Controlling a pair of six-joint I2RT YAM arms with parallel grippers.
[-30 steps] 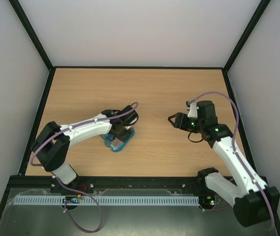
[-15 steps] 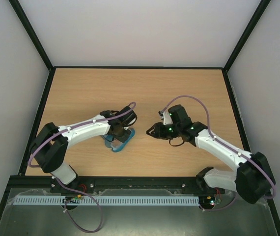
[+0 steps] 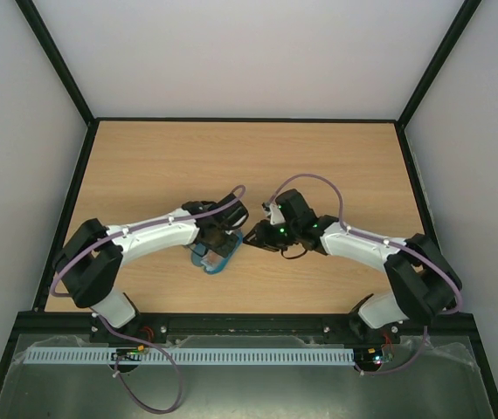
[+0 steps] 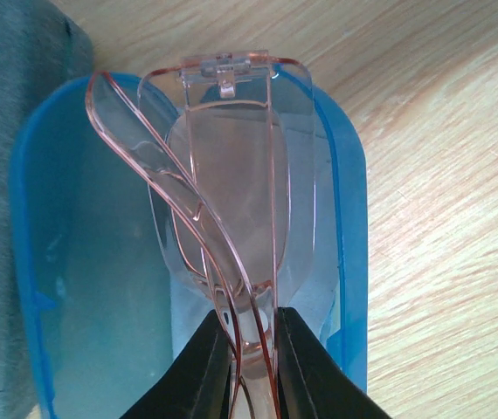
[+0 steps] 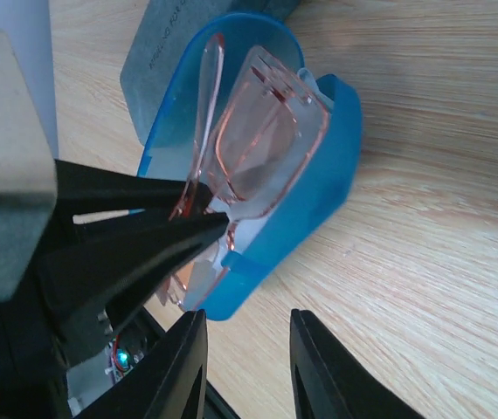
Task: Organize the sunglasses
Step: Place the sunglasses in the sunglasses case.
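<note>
Sunglasses (image 4: pixel 231 201), pink-framed, sit at the open blue case (image 4: pixel 83 288) in the centre of the top view, pinched by the left gripper (image 4: pixel 253 349). The right gripper (image 5: pixel 247 349), slightly spread and empty, is beside the case. Print on the grey pad (image 5: pixel 170 44) is unreadable. Light wood table (image 3: pixel 231 157), white walls (image 3: pixel 231 61).

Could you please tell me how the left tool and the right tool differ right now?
The left tool pinches the pink sunglasses at the blue case; the right tool holds nothing. The left jaws nearly meet; the right jaws stand apart. Both are black and near the case.
</note>
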